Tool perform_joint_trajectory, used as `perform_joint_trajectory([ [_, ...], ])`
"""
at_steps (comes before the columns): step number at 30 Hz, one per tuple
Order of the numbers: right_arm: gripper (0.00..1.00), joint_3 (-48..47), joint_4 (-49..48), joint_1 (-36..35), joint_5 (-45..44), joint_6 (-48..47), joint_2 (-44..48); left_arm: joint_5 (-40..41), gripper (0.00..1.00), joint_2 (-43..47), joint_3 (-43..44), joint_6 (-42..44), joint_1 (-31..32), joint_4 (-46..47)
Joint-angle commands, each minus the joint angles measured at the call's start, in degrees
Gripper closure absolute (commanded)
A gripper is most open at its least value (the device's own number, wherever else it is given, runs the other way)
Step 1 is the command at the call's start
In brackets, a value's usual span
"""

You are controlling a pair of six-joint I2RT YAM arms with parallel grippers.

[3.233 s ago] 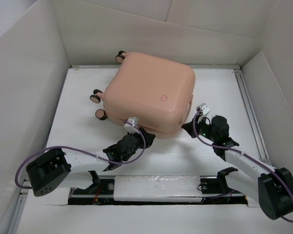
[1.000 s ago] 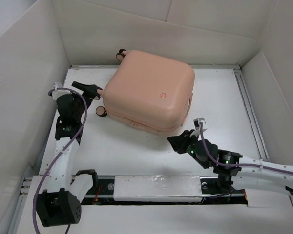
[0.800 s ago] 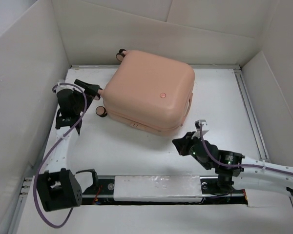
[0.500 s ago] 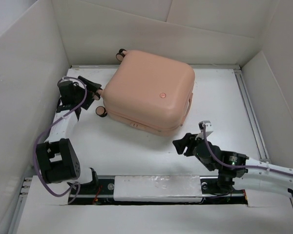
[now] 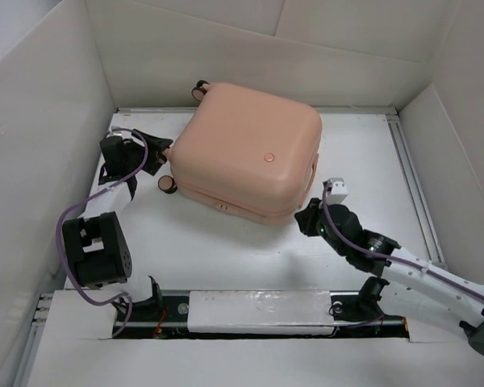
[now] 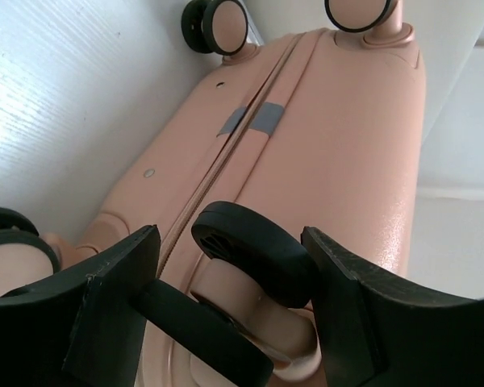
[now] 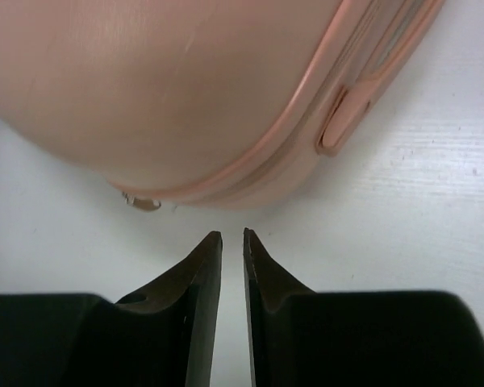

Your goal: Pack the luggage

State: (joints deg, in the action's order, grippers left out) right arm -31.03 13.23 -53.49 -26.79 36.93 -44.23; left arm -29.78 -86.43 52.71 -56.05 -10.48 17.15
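a white table with a faint wood grain sits boxed in by tall white panels at 9, 12 and 3 o'clock. a metal rail runs along the table's 3 o'clock edge. the widest bare stretches of tabletop lie from 3 to 4 o'clock and across the 6 o'clock band in front of the arm bases. at 12 o'clock the case stands near the back panel.

the luggage lies flat and closed, a little past centre toward 12 o'clock, turned so its wheels face 9 to 11 o'clock. it is a peach-pink shell with rounded corners, a small round emblem on top and a seam around its side. grey tape crosses that seam.

the left gripper is at the case's 9 o'clock side, its jaws about half wide around a black-tyred wheel. each finger is hard against the wheel, but i cannot tell whether they pinch it.

the right gripper is low at the case's 5 o'clock corner, just short of the shell. its jaws are narrowed to a thin slit with nothing between them.
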Motion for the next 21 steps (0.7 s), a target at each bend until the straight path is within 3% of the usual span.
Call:
perform_joint_trajectory([
  [1,0.77,-4.8,-7.7,5.3,10.7,-6.5,-4.5,-4.2,1.0,5.1,-2.2,-1.3,0.5,6.9],
  [10,0.82,-16.2,-12.3,18.9,22.9,-13.5,-17.8,-1.5,1.0,24.6,-22.4,-0.8,2.3,13.4],
  [15,0.84,-25.7,-12.8,28.9,31.9,-17.5,-23.8,-4.7,1.0,35.7,-34.4,0.3,2.3,12.6],
  [16,0.81,-28.3,-12.8,29.8,35.4,-18.4,-24.3,-5.3,1.0,37.8,-35.9,0.9,2.3,11.8],
  [17,0.72,-29.3,-12.3,30.5,36.7,-18.4,-24.3,-5.8,1.0,42.5,-37.6,0.4,2.3,11.8],
  [20,0.47,-30.7,-6.2,31.0,35.7,-20.3,-21.8,-6.5,1.0,51.1,-40.7,0.9,2.3,7.9],
  [21,0.44,-29.3,-5.5,31.0,34.5,-20.8,-20.1,-6.5,1.0,52.8,-40.8,0.9,2.3,6.9],
])
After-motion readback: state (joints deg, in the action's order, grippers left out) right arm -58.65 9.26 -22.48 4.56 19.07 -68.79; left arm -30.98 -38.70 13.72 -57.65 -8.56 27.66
